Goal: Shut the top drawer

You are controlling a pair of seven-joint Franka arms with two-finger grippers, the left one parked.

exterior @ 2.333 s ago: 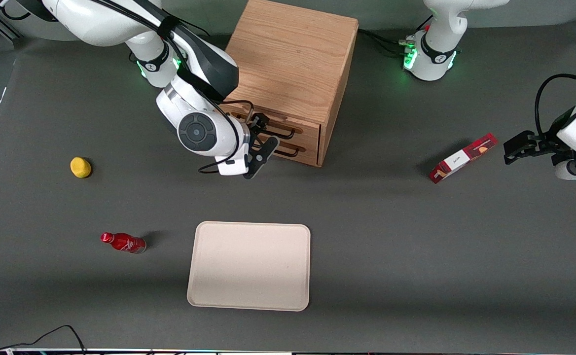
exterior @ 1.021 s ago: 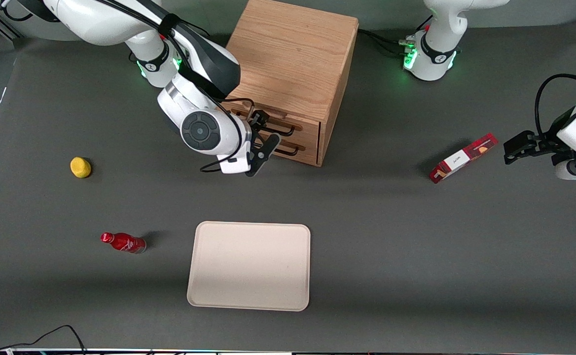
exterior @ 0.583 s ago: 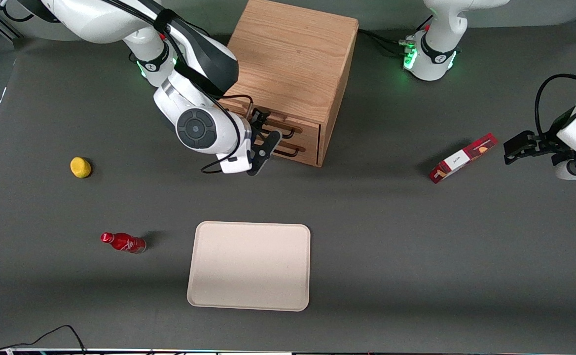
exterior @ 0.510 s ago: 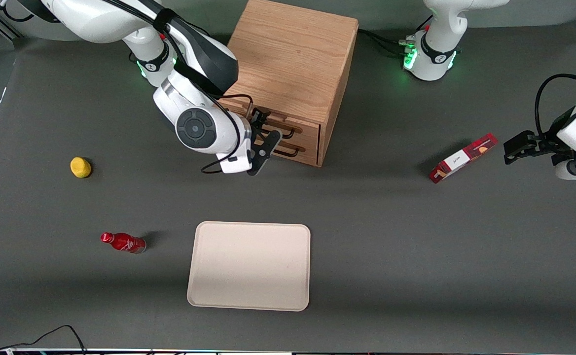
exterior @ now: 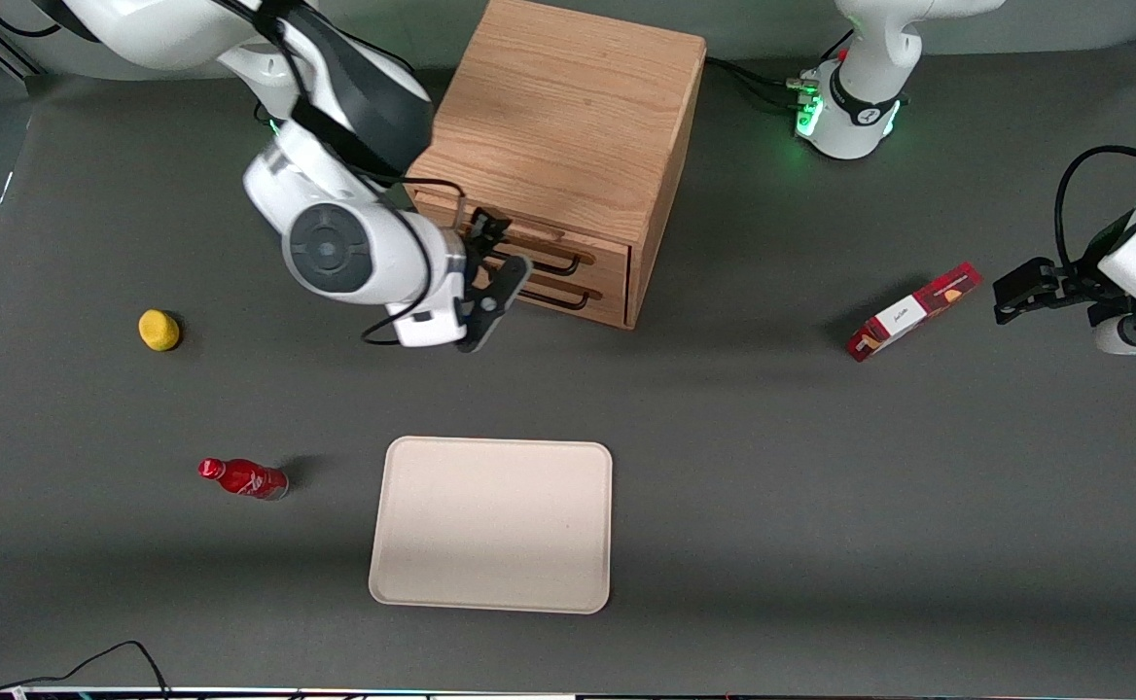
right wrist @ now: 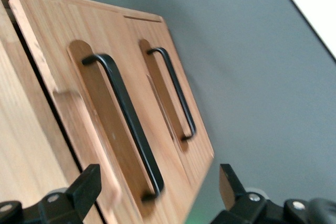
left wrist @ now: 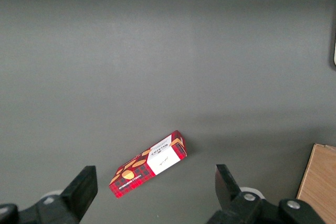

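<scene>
The oak cabinet (exterior: 568, 117) stands at the table's rear. Its top drawer (exterior: 599, 253) has a thin black wire handle (exterior: 547, 257) and sits above the lower drawer (exterior: 595, 297). In the right wrist view the top drawer (right wrist: 58, 51), with its handle (right wrist: 126, 124) and a raised strip along its rim, looks about level with the lower drawer front (right wrist: 202, 145); a thin dark gap shows at its edge. My right gripper (exterior: 492, 270) is open and empty, in front of the drawer fronts and just clear of the handles. It also shows in the right wrist view (right wrist: 160, 187).
A beige tray (exterior: 492, 523) lies nearer the front camera. A red bottle (exterior: 242, 478) and a yellow lemon-like object (exterior: 159, 330) lie toward the working arm's end. A red box (exterior: 913, 311) lies toward the parked arm's end, seen too in the left wrist view (left wrist: 149, 163).
My gripper mainly rose, staying near the drawer fronts. The fingers stayed open. The cabinet has not moved.
</scene>
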